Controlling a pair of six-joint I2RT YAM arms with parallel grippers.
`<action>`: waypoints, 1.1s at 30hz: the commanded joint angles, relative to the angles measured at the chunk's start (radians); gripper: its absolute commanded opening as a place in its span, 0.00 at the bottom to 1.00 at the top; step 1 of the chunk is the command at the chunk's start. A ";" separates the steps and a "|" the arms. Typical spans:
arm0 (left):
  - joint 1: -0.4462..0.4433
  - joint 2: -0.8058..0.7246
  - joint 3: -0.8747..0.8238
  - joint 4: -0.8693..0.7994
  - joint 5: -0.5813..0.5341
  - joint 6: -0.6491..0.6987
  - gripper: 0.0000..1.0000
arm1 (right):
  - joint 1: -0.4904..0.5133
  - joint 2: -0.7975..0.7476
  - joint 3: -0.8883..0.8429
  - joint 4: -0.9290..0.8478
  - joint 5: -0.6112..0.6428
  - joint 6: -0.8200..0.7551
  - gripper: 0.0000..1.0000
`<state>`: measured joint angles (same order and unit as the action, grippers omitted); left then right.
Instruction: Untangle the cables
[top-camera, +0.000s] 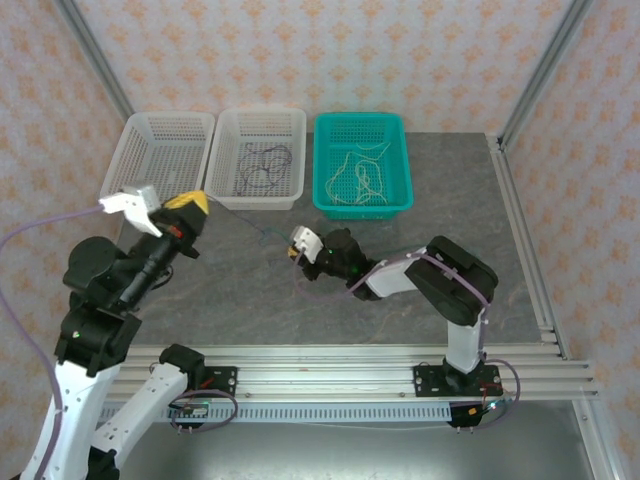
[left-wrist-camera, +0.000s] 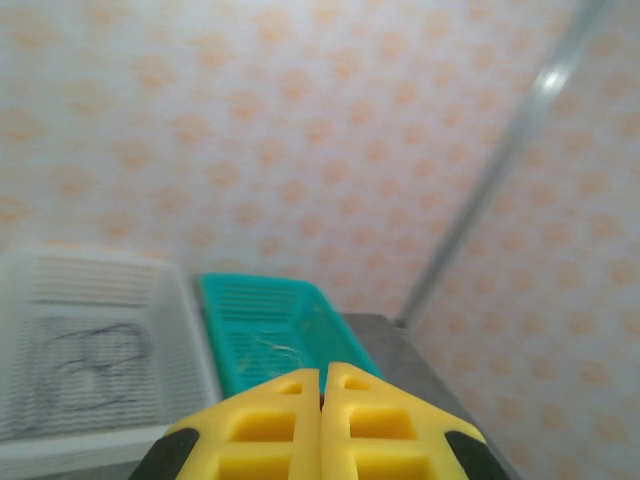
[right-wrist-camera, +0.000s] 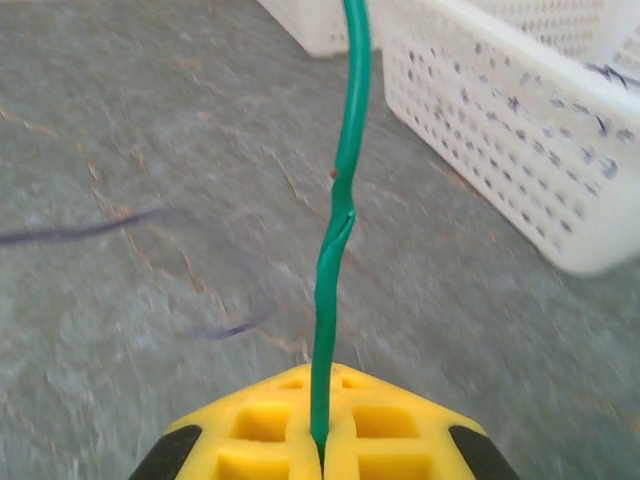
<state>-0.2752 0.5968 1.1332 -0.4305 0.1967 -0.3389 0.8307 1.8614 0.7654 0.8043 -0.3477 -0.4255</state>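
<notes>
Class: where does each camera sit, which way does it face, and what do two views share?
Top external: above and behind, looking down on the table; left arm, right arm.
Left wrist: faces the back wall over the teal basket; left gripper.
Right wrist: low, along the table; right gripper clamping green cable.
Shared: teal basket, first two.

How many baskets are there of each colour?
White baskets: 2
Teal basket: 1
Total: 3 baskets
</notes>
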 joint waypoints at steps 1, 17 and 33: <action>-0.002 0.027 0.077 -0.232 -0.396 0.012 0.00 | 0.001 -0.088 -0.083 0.048 0.204 0.065 0.00; 0.002 0.170 0.140 0.009 -0.196 0.062 0.00 | -0.125 -0.370 -0.346 0.012 0.414 0.148 0.00; 0.148 0.691 0.729 0.164 -0.177 0.050 0.00 | -0.198 -0.462 -0.431 0.005 0.470 0.299 0.00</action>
<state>-0.1467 1.2198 1.8080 -0.3504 -0.0643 -0.2790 0.6357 1.4296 0.3408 0.8146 0.1024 -0.1532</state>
